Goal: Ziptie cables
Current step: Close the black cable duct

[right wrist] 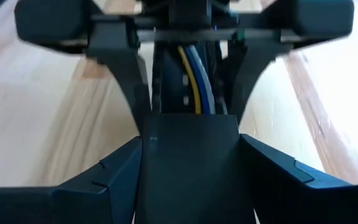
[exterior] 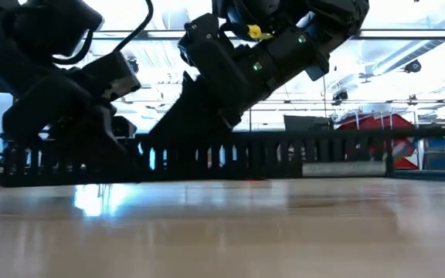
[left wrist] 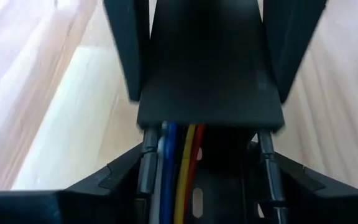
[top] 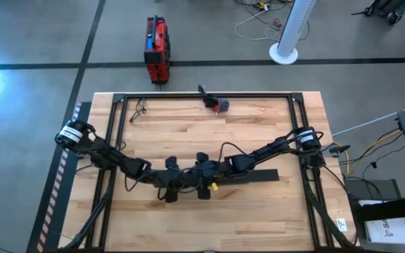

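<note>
From above, both arms meet at the middle of the wooden counter [top: 259, 126]. The left hand [top: 173, 184] and right hand [top: 204, 181] sit just beside each other over a long black strip [top: 259, 176]; the cables are hidden beneath them here.

At counter level, both hands hang low over the toothed strip, which lies flat along the wood. Whether either one grips anything I cannot tell from here.

The left wrist view shows what the others miss: the cables [left wrist: 179, 168], blue, yellow and red, running between that hand's fingers [left wrist: 145, 174], which seem clenched on the bundle and the strip under it.

The right wrist view shows the cables [right wrist: 197, 81] lying along the strip, that hand apparently clamped around a smooth black cover over the strip.

Keeping the bundle centred on the strip while threading should help.
</note>
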Tool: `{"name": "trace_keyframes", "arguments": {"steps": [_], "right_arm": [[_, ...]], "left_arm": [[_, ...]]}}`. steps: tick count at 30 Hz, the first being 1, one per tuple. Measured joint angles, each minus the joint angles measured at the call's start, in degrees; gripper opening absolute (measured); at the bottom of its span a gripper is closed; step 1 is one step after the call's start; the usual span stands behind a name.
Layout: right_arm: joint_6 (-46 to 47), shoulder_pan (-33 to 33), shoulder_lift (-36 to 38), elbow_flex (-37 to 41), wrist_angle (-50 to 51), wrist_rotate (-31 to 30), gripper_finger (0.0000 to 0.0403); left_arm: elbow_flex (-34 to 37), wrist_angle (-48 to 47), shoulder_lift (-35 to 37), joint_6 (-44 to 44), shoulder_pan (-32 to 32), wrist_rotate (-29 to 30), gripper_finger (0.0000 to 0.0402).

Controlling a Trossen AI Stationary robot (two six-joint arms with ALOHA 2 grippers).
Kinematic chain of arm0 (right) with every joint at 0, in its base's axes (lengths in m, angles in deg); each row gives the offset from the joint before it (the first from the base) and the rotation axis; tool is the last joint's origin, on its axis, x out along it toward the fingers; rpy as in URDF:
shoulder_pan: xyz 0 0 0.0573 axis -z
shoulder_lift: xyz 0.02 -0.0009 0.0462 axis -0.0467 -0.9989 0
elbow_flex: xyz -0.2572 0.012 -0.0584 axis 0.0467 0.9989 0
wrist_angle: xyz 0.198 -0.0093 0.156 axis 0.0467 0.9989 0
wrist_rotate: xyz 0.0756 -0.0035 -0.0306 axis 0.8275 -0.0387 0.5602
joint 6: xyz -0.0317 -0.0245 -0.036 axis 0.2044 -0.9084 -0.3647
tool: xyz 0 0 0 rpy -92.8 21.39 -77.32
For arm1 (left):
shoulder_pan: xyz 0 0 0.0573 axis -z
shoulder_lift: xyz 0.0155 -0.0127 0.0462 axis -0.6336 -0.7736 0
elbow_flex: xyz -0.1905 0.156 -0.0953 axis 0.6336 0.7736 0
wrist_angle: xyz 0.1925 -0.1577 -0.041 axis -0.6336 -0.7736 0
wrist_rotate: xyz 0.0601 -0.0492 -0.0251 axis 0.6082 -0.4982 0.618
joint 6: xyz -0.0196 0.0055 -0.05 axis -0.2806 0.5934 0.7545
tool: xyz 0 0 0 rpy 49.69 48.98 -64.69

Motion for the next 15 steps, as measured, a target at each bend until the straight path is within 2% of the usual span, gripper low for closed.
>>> {"name": "trace_keyframes", "arguments": {"steps": [4,10,15], "right_arm": [[-0.1,-0.1,0.1,-0.6,-0.6,-0.4,0.0227],[-1.2,0.0,0.2,-1.3,-1.3,0.4,0.0220],[-1.4,0.2,0.2,-1.3,-0.9,-0.4,0.0223]], "left_arm": [[0.0,3.3,0.0,-1.3,-0.1,0.3,0.0230],[-1.6,3.4,0.0,-3.3,-0.2,1.3,0.0220],[-3.0,2.3,0.0,-5.2,-0.3,1.5,0.0232]]}}
